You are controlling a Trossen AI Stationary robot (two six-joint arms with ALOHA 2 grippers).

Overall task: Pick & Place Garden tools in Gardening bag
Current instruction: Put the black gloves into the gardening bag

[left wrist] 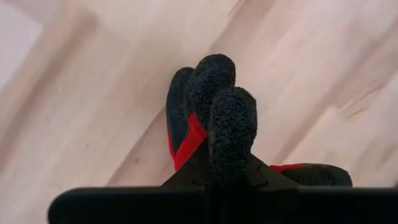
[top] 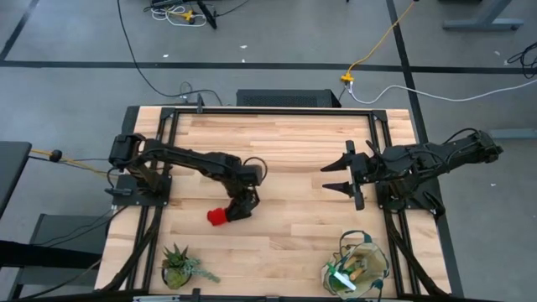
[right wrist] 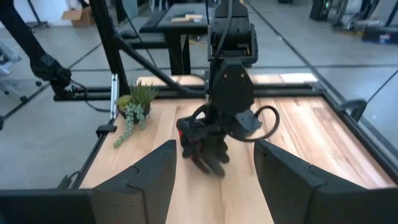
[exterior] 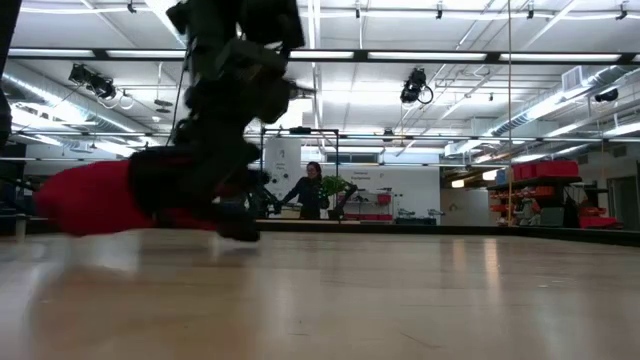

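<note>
The fingers of the left gripper (top: 232, 210) are clenched on the red-and-black glove pair (top: 217, 216), which hangs from them just over the boards in the middle of the tabletop's (top: 277, 143) left half. In the left wrist view the gloves' (left wrist: 208, 118) black textured fingertips stick out forward past the jaws, so the long axis runs on in line with the gripper and the bundle droops ahead of it.

The gardening bag (top: 357, 267) stands at the tabletop's near right corner, mouth up, with tools already showing inside it. That is the relation the coming move turns on: the bag lies well apart from the gloves, across the table toward the right edge and nearer the front edge, so the left arm probably has to carry them diagonally.

The right gripper (top: 336, 178) waits with its fingers spread wide over the right half, closer to the bag than the left one is.

A small potted plant (top: 178, 264) sits at the near left corner, off that path.
</note>
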